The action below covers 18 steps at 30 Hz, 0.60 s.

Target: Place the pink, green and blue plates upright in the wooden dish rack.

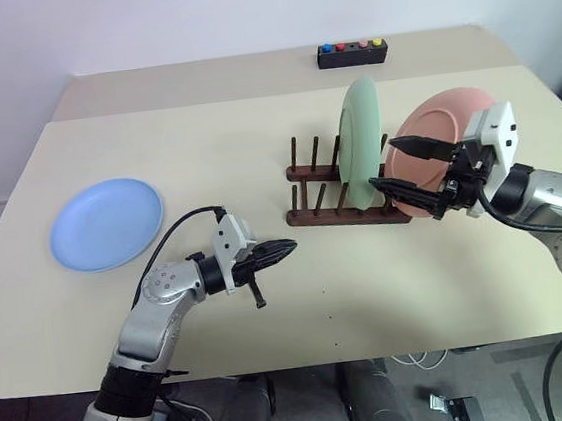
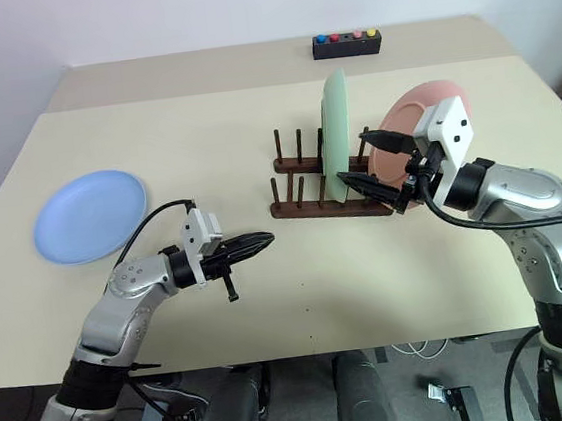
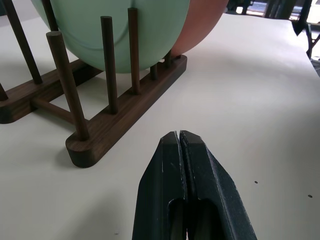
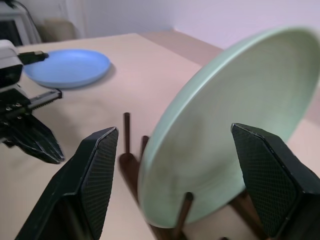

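The pale green plate (image 1: 362,142) stands upright between the pegs of the wooden dish rack (image 1: 347,215). The pink plate (image 1: 442,113) stands on edge at the rack's right end, leaning away from the green one. Flat on the table at the far left lies the blue plate (image 1: 106,224). My right gripper (image 1: 409,169) is open, level with the rack's right end in front of the pink plate, with nothing held between its fingers. My left gripper (image 1: 283,250) is shut and empty, just above the table, short of the rack's near left corner.
A small black box with coloured buttons (image 1: 352,53) sits at the back of the table (image 1: 204,148). The table's front edge runs just below my left arm.
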Tool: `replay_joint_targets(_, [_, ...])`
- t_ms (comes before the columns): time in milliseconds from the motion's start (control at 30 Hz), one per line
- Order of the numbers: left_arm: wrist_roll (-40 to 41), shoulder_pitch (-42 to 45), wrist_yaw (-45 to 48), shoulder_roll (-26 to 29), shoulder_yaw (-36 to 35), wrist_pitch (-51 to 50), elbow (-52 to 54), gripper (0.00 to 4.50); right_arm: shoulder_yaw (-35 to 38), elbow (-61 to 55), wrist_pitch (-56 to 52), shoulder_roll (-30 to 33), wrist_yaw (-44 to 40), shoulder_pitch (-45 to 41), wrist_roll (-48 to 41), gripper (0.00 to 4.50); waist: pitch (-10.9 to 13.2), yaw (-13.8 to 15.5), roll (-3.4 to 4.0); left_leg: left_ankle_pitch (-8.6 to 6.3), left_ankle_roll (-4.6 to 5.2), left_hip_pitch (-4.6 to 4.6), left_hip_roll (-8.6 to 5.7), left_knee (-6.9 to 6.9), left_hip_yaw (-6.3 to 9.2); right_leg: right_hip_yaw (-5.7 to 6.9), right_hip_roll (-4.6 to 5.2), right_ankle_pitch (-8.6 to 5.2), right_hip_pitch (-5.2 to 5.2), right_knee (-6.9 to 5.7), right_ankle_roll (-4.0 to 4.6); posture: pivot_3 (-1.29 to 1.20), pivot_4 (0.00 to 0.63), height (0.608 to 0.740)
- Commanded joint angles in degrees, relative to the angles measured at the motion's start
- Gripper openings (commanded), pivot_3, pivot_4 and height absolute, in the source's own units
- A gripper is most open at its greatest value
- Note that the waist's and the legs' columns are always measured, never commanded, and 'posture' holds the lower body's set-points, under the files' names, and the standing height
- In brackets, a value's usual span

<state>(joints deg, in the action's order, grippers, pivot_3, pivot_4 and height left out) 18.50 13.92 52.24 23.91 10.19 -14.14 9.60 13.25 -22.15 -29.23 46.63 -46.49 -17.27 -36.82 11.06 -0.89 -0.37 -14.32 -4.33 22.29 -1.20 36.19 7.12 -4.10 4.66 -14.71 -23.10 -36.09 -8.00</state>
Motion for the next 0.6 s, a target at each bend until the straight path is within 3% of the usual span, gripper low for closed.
replay_joint_targets(33, [0.27, 0.52, -0.07, 0.15, -0.71, 1.03, 1.04, 0.0, 3.66, -4.39, 2.57, 2.76, -0.81, -0.96, 1.04, 3.66, 0.0, 0.02, 0.0, 0.0, 0.0, 0.0, 0.0, 0.0, 0.0, 0.0, 0.0, 0.0, 0.0, 0.0, 0.0, 0.0, 0.15, 0.74])
replay_joint_targets(267, [0.87, 1.07, -0.4, 1.58, -3.04, 0.44, -0.13, 0.0, 10.3, -7.97, 3.54, 7.74, -4.83, 2.21, -0.11, 3.66, 0.01, 0.09, -0.01, 0.0, 0.0, 0.01, 0.0, 0.01, 0.0, 0.0, 0.0, 0.0, 0.0, 0.01, 0.0, 0.0, 0.15, 0.74])
replay_joint_targets(367, [3.36, 1.71, -1.56, 2.27, -6.64, -2.59, -0.41, 0.78, 11.37, -12.67, 1.68, 9.5, -8.77, 6.3, -3.34, 3.73, 0.01, 0.1, -0.01, 0.0, 0.0, 0.01, 0.0, -0.01, 0.0, 0.0, 0.0, 0.0, 0.0, 0.01, 0.0, 0.0, 0.15, 0.74])
replay_joint_targets(600, [5.91, 3.3, -6.59, 4.32, -16.15, -4.73, -1.32, 4.28, 2.88, -17.25, 3.11, 9.83, -11.43, 9.76, -1.1, 3.73, 0.02, -0.1, -0.04, 0.0, 0.0, 0.0, 0.02, 0.04, -0.01, 0.01, 0.0, 0.0, 0.01, 0.0, 0.0, 0.0, 0.15, 0.74])
